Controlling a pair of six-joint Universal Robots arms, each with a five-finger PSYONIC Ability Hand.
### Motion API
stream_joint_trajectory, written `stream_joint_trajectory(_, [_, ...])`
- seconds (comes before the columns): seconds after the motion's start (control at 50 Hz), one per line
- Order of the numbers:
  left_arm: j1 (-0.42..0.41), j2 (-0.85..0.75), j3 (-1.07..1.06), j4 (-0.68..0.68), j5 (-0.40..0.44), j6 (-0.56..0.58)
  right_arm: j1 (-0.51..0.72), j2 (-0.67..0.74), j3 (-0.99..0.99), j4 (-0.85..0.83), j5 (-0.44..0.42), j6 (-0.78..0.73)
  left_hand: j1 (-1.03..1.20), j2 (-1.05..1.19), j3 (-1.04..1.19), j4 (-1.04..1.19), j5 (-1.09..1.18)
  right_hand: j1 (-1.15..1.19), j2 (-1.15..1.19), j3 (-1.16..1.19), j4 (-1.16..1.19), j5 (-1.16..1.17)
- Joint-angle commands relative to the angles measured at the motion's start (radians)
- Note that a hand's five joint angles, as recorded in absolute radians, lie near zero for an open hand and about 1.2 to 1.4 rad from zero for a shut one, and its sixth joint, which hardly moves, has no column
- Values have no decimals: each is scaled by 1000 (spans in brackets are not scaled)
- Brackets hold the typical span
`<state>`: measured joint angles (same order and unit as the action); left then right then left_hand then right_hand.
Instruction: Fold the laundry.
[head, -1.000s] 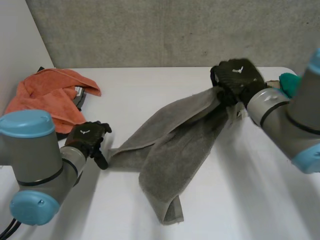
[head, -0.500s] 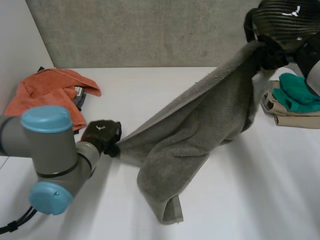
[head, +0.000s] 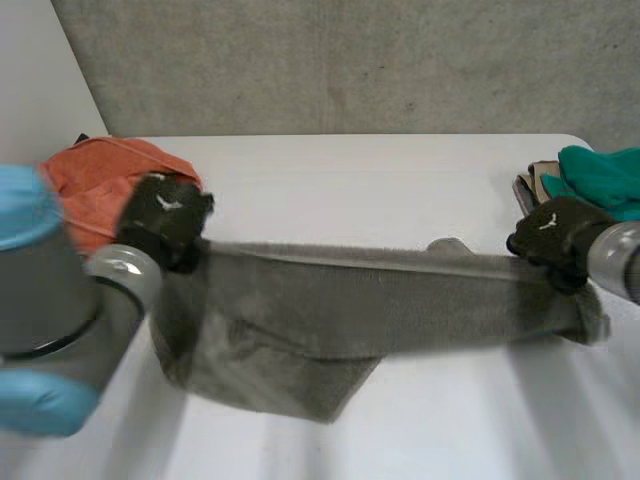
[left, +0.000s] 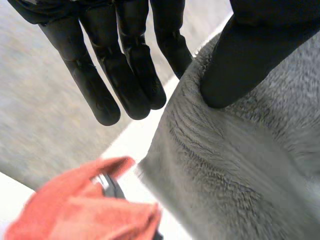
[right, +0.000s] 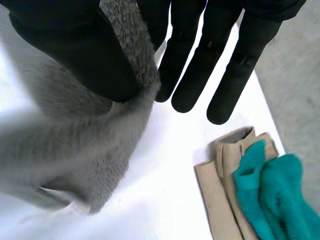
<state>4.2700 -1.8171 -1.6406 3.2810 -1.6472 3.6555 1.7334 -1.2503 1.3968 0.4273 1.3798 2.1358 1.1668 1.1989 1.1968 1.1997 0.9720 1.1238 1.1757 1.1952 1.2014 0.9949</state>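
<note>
A grey towel (head: 360, 310) hangs stretched between my two hands above the white table (head: 340, 170). My left hand (head: 165, 220) pinches its left end. In the left wrist view the thumb (left: 240, 65) presses the grey towel (left: 235, 165) against the fingers (left: 130, 75). My right hand (head: 555, 235) holds the towel's right end. In the right wrist view its thumb (right: 80, 55) pinches the grey towel (right: 70, 135) against the fingers (right: 195, 60). The towel's lower part sags toward the table near the front.
An orange cloth (head: 95, 185) lies bunched at the table's left, also under my left hand as the orange cloth (left: 85, 210). A teal cloth (head: 600, 175) on folded beige cloth (right: 225, 200) sits at the right edge. A grey wall stands behind.
My left hand closed on the towel's left end and lifted it. My right hand swung up, then came down at the right. The towel went from hanging from my right hand to stretched taut.
</note>
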Motion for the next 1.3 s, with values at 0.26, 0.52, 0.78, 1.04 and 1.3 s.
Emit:
stream_joint_trajectory(0.26, [4, -397, 800, 618, -36, 204, 104, 266, -473, -1094, 191, 150, 229, 197, 199, 197, 250, 272, 221, 201, 195, 227])
stream_joint_trajectory(0.52, [14, -353, 530, 545, -77, 204, 109, 259, -384, -1064, 171, 273, 229, 197, 199, 197, 250, 272, 221, 201, 195, 227])
stream_joint_trajectory(0.78, [5, -495, 274, 542, -75, 206, 103, 445, -217, -880, 50, 263, 229, 197, 199, 197, 250, 272, 221, 201, 195, 227])
stream_joint_trajectory(1.04, [-6, -267, -88, 429, -75, 306, 72, 300, -67, -374, 50, 222, 229, 197, 199, 197, 250, 272, 221, 201, 195, 227])
stream_joint_trajectory(1.3, [-137, 105, -406, -131, -106, 413, -117, -44, 404, 25, 90, -303, 229, 197, 199, 197, 250, 272, 221, 201, 195, 227])
